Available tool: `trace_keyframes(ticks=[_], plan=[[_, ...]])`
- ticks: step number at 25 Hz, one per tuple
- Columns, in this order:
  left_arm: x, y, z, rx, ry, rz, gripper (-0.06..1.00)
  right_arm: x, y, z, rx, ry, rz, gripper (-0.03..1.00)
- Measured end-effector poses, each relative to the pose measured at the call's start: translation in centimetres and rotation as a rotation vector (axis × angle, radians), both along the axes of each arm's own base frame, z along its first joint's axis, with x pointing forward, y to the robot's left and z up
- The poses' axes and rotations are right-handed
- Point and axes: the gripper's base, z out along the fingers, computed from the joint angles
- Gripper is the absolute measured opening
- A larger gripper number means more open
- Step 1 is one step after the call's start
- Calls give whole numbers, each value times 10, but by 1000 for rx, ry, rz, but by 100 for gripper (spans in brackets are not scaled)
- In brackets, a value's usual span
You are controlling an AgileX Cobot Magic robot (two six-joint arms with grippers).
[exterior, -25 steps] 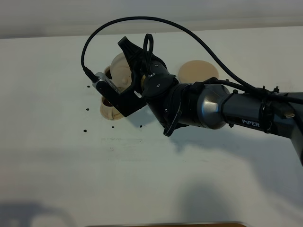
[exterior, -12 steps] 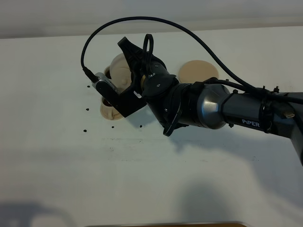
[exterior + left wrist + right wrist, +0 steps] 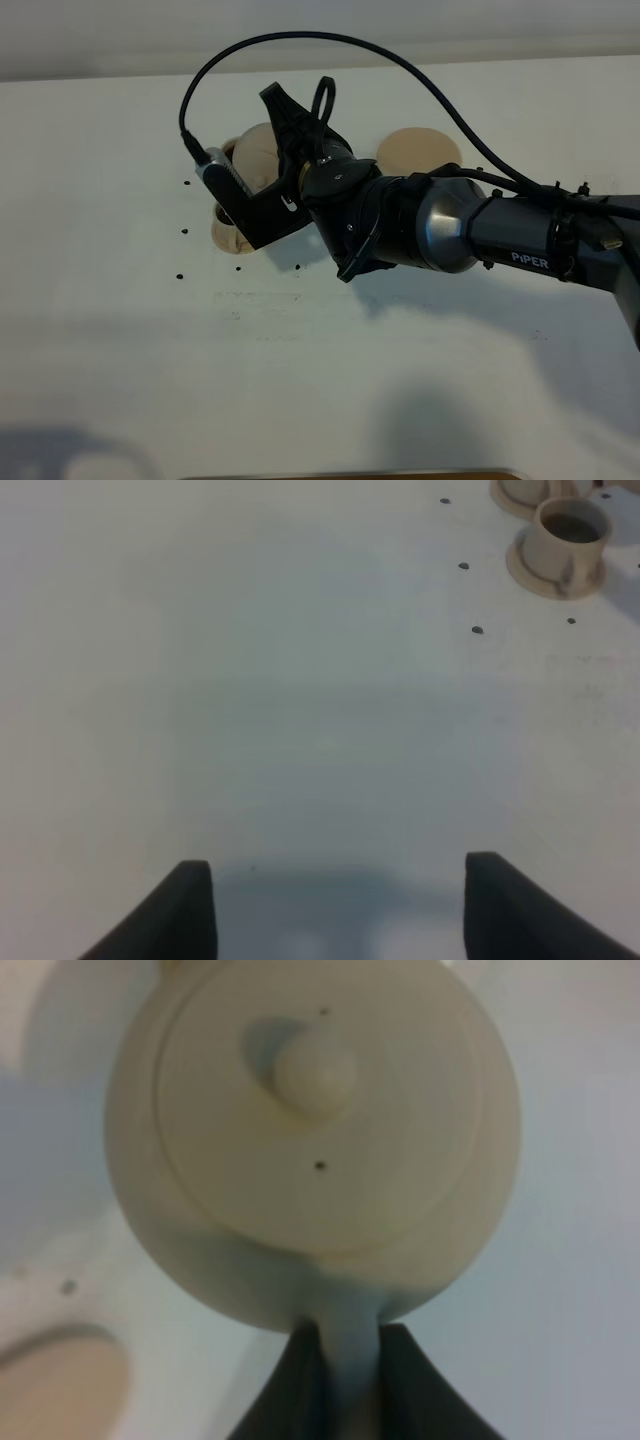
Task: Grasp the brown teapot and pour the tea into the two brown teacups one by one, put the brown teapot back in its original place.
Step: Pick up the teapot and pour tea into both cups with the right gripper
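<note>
Brown teapot (image 3: 312,1140) handle pinched in right pincer (image 3: 340,1375), arm stretched leftward over teacups (image 3: 567,542).

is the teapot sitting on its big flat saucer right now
No, the flat round pale tan saucer lies bare, while the right end effector holds the squat tan clay teapot elsewhere.

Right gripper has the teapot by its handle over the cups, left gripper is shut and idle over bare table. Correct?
One error: the left gripper is open, its fingers spread wide in the left wrist view. The rest holds: the right gripper clamps the brown teapot handle, over the teacups.
</note>
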Motion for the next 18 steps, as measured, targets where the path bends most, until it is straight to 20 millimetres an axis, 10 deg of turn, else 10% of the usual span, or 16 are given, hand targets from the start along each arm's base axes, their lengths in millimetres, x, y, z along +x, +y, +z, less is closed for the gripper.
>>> trace_keyframes(ticks=[18], plan=[[0, 0, 0, 0, -1, 0, 60, 0, -9, -7, 494, 191, -386, 9]])
